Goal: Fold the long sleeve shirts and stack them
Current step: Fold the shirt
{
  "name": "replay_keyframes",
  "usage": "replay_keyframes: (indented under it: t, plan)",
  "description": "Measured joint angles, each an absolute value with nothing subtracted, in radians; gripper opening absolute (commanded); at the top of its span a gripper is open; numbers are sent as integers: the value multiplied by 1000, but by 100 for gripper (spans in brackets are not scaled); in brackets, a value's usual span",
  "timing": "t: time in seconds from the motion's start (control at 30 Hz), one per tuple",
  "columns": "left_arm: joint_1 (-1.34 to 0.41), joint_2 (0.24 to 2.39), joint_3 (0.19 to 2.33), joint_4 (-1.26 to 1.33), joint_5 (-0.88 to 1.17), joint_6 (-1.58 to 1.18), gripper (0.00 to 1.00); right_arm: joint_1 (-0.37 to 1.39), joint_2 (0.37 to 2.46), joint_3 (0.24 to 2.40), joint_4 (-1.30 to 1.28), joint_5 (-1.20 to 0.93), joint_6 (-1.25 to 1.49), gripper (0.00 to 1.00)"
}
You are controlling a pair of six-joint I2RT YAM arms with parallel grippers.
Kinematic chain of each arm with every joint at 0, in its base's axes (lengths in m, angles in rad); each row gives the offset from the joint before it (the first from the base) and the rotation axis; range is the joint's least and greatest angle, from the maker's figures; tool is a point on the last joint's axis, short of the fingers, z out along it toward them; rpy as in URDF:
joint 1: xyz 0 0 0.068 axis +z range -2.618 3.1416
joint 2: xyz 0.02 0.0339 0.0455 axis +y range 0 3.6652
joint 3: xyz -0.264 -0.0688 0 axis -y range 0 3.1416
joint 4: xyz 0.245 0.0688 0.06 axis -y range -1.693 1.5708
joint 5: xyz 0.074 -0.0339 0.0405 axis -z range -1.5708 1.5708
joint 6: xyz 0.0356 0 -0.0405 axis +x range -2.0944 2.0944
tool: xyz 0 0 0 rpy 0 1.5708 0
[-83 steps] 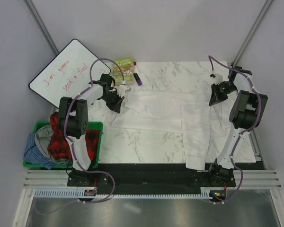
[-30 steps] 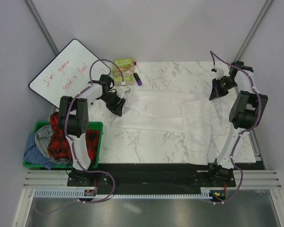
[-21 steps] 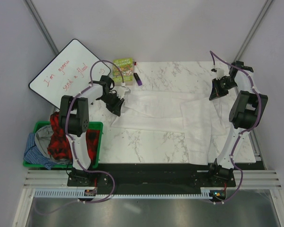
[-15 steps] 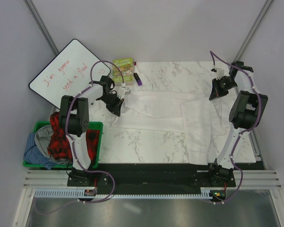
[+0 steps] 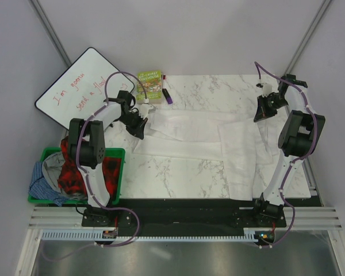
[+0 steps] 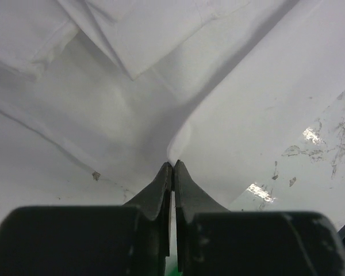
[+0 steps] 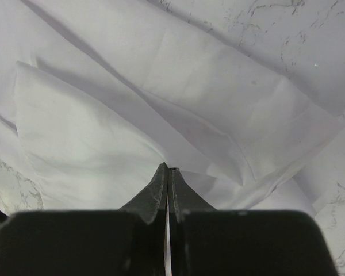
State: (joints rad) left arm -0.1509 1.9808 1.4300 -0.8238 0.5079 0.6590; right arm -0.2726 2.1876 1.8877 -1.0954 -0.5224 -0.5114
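Note:
One white long sleeve shirt (image 5: 190, 135) lies spread across the marble table (image 5: 218, 89), with one part running toward the near right edge. My left gripper (image 5: 140, 133) is at the shirt's left end. In the left wrist view its jaws (image 6: 172, 164) are shut, pinching a raised fold of white cloth (image 6: 247, 86). At the shirt's far right corner is my right gripper (image 5: 257, 119). Its jaws (image 7: 167, 167) are also shut, with a peak of layered white cloth (image 7: 103, 132) drawn up to the tips.
A green book (image 5: 150, 84) and a purple marker (image 5: 167, 96) lie at the table's back left, just behind the left gripper. A whiteboard (image 5: 80, 86) leans at the far left. A green bin (image 5: 118, 154) of coloured clothes stands beside the table's left edge.
The left gripper's jaws have closed on the shirt's left end and the gripper has drawn slightly left. The right gripper has held still for the last second, after moving back earlier.

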Motion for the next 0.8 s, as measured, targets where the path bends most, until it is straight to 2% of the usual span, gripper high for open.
replay_keyframes:
  t: [0.03,0.07,0.1,0.17,0.2,0.23,0.27,0.33,0.4,0.5,0.63,0.7,0.8]
  plan:
    - [-150,1981,1429,-819,508,659,28,-272,2188,1888,-1095,-522,-511,11]
    - [-151,1981,1428,-813,504,655,33,-271,2188,1888,-1095,-521,-510,22]
    - [-151,1981,1427,-810,500,654,38,-270,2188,1888,-1095,-519,-509,37]
    - [-150,1978,1422,-802,496,646,53,-270,2189,1889,-1096,-512,-505,46]
    - [-149,1972,1414,-797,496,644,55,-270,2189,1890,-1098,-506,-512,52]
    - [-147,1960,1404,-795,501,641,64,-272,2188,1891,-1103,-498,-523,54]
    - [-147,1944,1393,-794,509,638,66,-272,2186,1892,-1111,-493,-535,55]
    - [-146,1887,1364,-788,529,636,68,-278,2174,1893,-1137,-477,-575,56]
    - [-148,1797,1336,-791,560,636,68,-289,2146,1892,-1180,-469,-642,51]
    - [-159,1641,1324,-788,613,635,68,-299,2022,1813,-1232,-464,-800,48]
    - [-171,1486,1286,-773,694,619,68,-229,1747,1537,-1273,-429,-984,50]
    - [-173,1443,1240,-764,727,598,68,-124,1618,1369,-1287,-401,-1063,56]
    - [-172,1423,1158,-752,744,574,69,51,1518,1159,-1316,-377,-1156,57]
